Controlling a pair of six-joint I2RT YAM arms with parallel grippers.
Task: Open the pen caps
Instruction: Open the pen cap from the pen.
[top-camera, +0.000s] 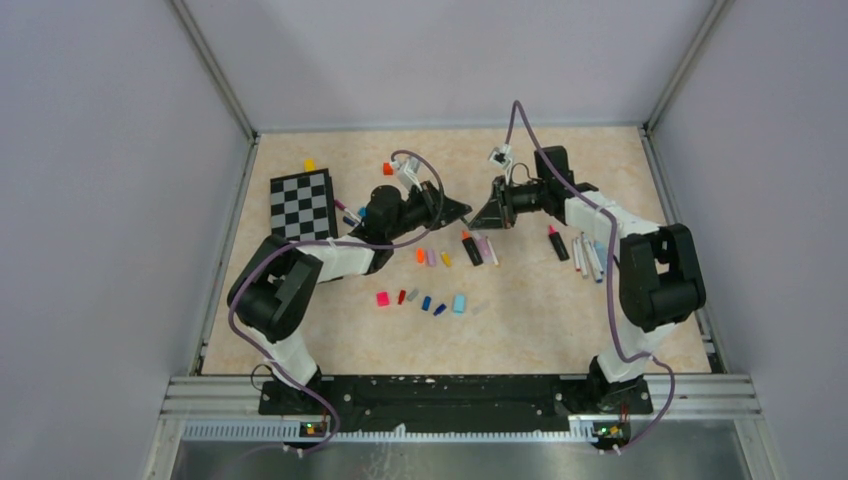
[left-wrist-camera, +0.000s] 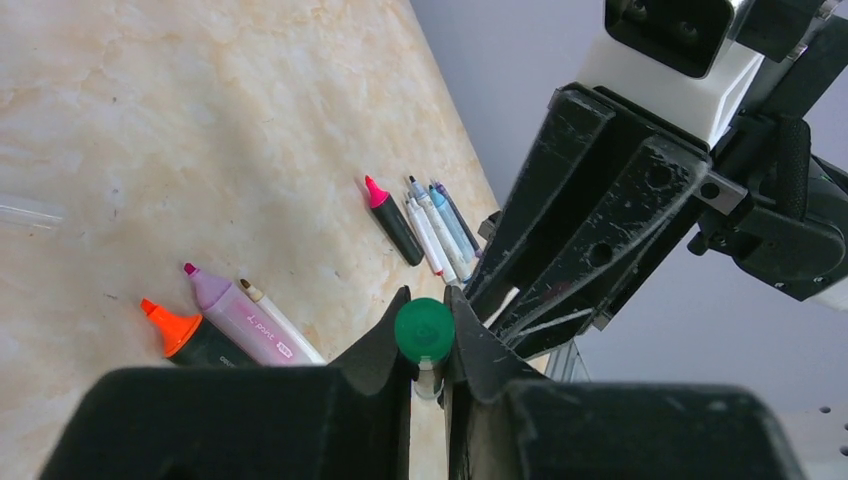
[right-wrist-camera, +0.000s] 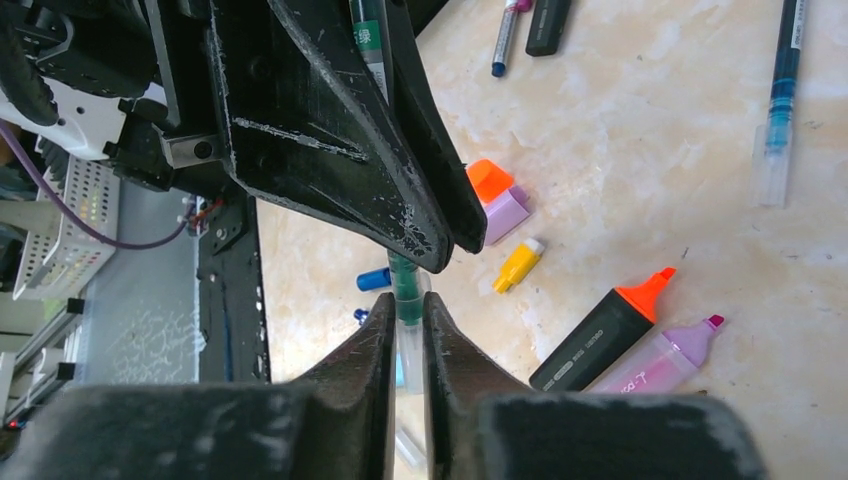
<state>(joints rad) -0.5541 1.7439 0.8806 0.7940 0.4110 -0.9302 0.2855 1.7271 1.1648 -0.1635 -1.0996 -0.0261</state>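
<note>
Currently I am watching both arms meeting in mid-air over the middle of the table (top-camera: 300, 330). The left gripper (left-wrist-camera: 428, 312) is standing narrow, its two fingers pressing on either side of the green pen's barrel, whose round end is facing the left wrist camera. The right gripper (right-wrist-camera: 405, 325) is clamping down on the green pen (right-wrist-camera: 406, 290) at its clear cap, so the pen is hanging between the two tools, off the tabletop, with the tips of the two grippers nearly touching.

Below them, an orange highlighter (left-wrist-camera: 195, 338) with a black barrel is lying just beside a lilac highlighter (left-wrist-camera: 238, 312), both uncapped. A bundle of thin pens (top-camera: 590, 258) is lying near the right arm, with a black, pink-tipped marker (top-camera: 557, 243) just beside it. The loose pen caps (top-camera: 382, 298) are lying scattered in two rough rows nearer the arm bases, pink, red, blue and light blue among them. A checkerboard (top-camera: 303, 203) is sitting at the far left of the table, with a couple of pens right beside it.
</note>
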